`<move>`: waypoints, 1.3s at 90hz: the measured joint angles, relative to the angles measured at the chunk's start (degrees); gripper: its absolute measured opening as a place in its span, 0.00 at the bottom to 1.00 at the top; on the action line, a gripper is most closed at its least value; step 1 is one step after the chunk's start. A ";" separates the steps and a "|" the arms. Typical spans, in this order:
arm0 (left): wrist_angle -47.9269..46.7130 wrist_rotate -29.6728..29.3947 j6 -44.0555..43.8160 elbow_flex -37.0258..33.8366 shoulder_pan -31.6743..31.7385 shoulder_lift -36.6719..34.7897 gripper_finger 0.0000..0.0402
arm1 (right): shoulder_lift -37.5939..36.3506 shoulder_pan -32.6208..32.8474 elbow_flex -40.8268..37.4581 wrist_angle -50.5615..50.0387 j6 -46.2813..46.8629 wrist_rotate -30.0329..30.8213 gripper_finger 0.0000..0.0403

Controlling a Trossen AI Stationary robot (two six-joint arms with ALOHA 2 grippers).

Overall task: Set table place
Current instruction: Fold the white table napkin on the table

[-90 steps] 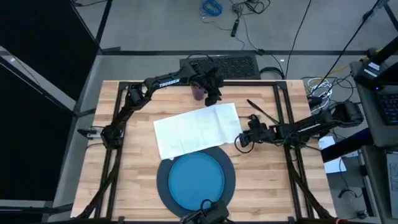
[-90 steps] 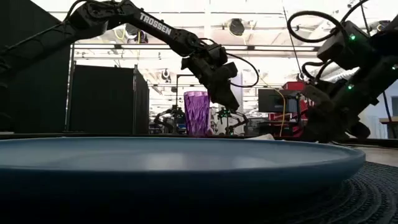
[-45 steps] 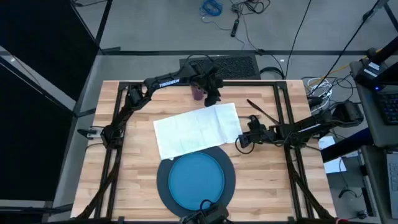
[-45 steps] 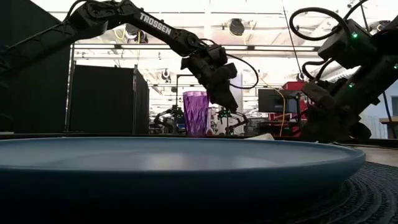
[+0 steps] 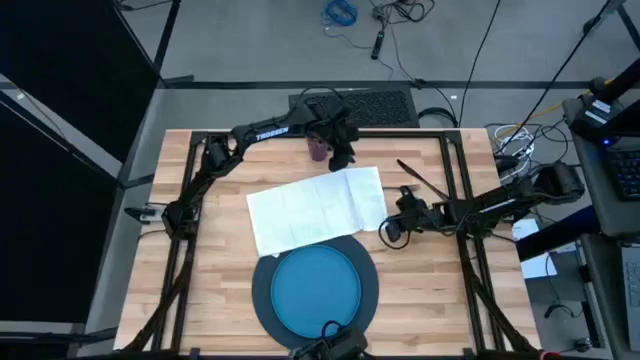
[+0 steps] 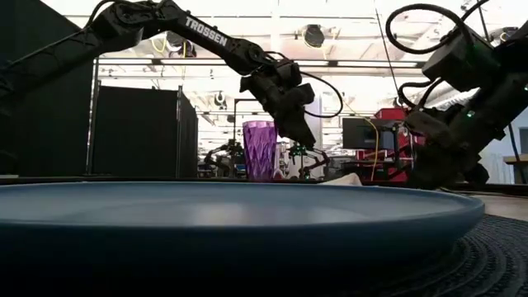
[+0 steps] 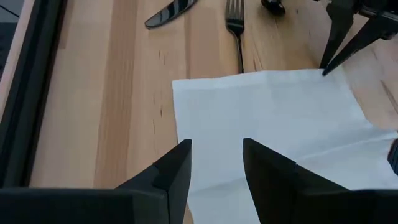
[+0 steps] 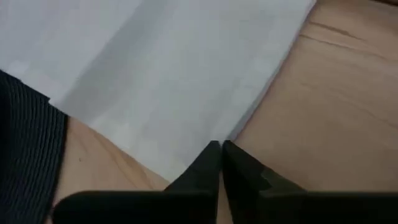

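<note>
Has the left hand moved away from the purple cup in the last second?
Barely. In the low view the left hand has lifted slightly and sits a touch nearer the purple cup, open above the far edge of the napkin.

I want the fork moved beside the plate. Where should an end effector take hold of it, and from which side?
Grip the fork across its slim handle, coming straight down from above. It lies flat on the table, so only a top-down pinch fits. Its handle end nearly meets the white napkin, so pinch nearer the tines, judging by the left wrist view.

Left gripper (image 5: 343,160) parted, right gripper (image 5: 387,233) pinched closed
</note>
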 joint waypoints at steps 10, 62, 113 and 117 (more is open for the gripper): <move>0.04 0.00 0.00 0.00 0.00 0.00 0.32 | -0.28 -1.25 1.90 0.02 -4.03 1.08 0.00; -7.52 5.83 7.24 -0.02 -0.02 -0.02 0.32 | -0.46 -0.62 14.42 -4.38 -17.07 1.99 0.00; -10.59 7.45 13.51 -0.04 -4.33 -1.62 0.32 | -0.48 -0.64 14.50 3.10 -21.24 0.82 0.00; -10.78 7.47 13.57 -0.04 -4.67 -1.62 0.32 | -0.48 -0.64 14.50 3.80 -21.29 0.29 0.00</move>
